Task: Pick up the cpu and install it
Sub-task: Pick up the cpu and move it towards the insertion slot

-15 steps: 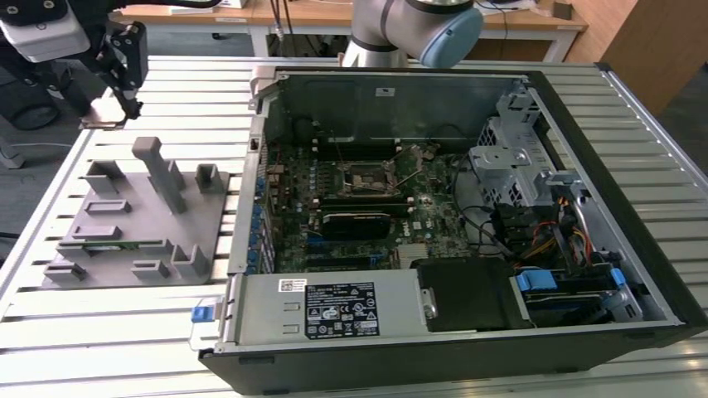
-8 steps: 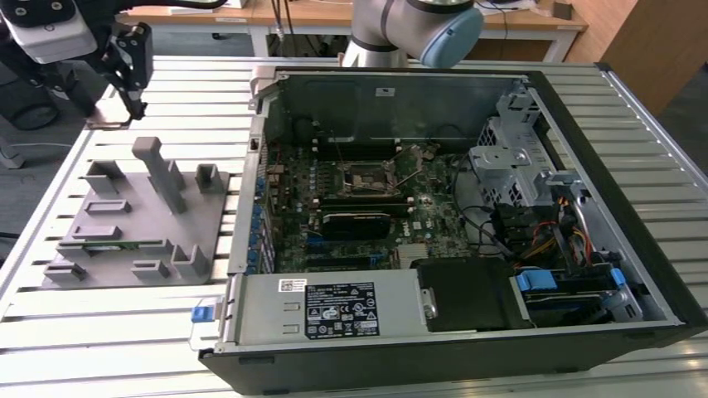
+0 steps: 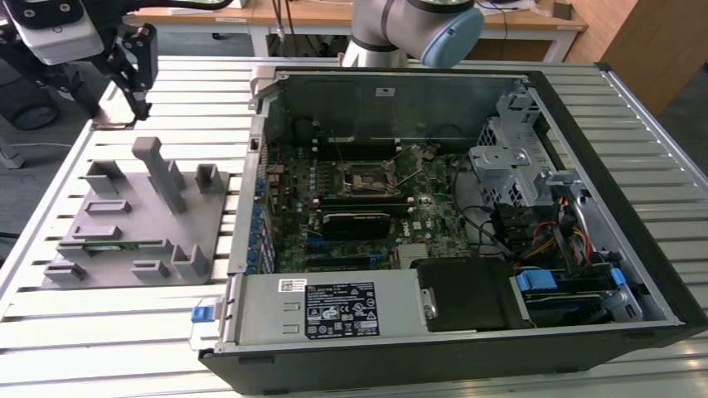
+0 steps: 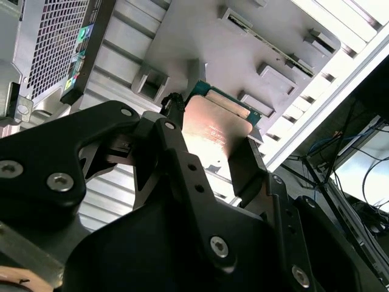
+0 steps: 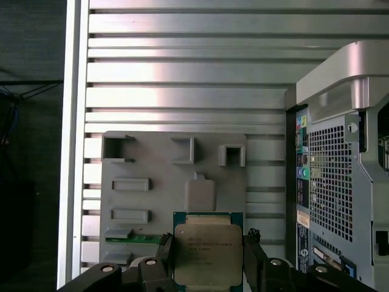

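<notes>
Gripper fingers are closed on two opposite edges of the cpu, which is held clear of the surface with its silvery top showing in both wrist views. Behind it in the first wrist view lies the grey parts tray, with a green memory stick in one slot. In the exterior view the gripper hangs over the slatted table near the tray's far end, well apart from the open computer case on the exterior view's right
</notes>
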Controlling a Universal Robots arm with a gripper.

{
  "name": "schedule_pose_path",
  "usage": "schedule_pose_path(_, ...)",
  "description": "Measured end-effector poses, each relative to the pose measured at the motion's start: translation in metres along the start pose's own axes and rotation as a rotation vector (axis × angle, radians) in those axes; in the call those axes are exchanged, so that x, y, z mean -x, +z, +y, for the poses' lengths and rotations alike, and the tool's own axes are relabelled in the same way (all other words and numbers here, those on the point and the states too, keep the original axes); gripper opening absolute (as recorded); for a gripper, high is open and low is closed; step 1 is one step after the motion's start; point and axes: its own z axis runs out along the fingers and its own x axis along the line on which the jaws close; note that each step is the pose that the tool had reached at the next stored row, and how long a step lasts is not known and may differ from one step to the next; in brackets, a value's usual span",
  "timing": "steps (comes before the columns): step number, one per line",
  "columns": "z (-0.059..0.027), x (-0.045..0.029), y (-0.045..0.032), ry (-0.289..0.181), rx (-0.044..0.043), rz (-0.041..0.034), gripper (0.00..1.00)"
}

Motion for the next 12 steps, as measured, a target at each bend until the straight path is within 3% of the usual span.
schedule_pose_path(12, -0.0001, 0.0067, 0.0015, 0.000, 0.0000, 0.0001, 0.54)
